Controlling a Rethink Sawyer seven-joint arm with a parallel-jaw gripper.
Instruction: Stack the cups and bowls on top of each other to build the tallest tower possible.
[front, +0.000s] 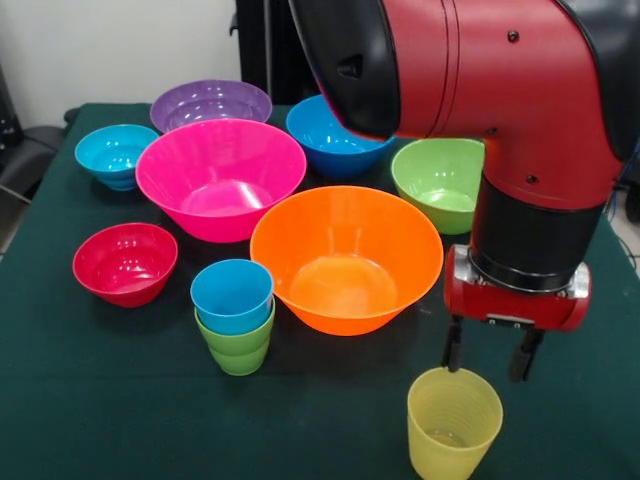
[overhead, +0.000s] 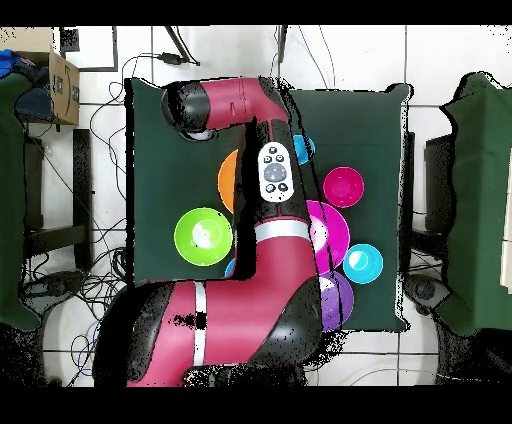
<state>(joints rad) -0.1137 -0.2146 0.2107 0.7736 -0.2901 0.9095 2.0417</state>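
Note:
The yellow ridged cup (front: 455, 422) stands upright alone at the table's near edge. My gripper (front: 488, 362) is open and empty, and hangs just above and behind the cup's far rim. The short tower (front: 235, 318) stands left of the orange bowl: the blue cup (front: 232, 292) is nested in the green cup (front: 239, 347). The bowls sit apart on the cloth: orange (front: 345, 255), pink (front: 220, 175), purple (front: 211, 102), blue (front: 335, 135), green (front: 440, 178), red (front: 125, 262), teal (front: 113, 152). In the overhead view the arm hides the gripper and the yellow cup.
The green cloth table (front: 90, 400) carries everything. My red arm (front: 480, 70) reaches over the blue and orange bowls. In the overhead view the green bowl (overhead: 203, 235), red bowl (overhead: 343, 187) and teal bowl (overhead: 363, 263) show beside the arm (overhead: 270, 250).

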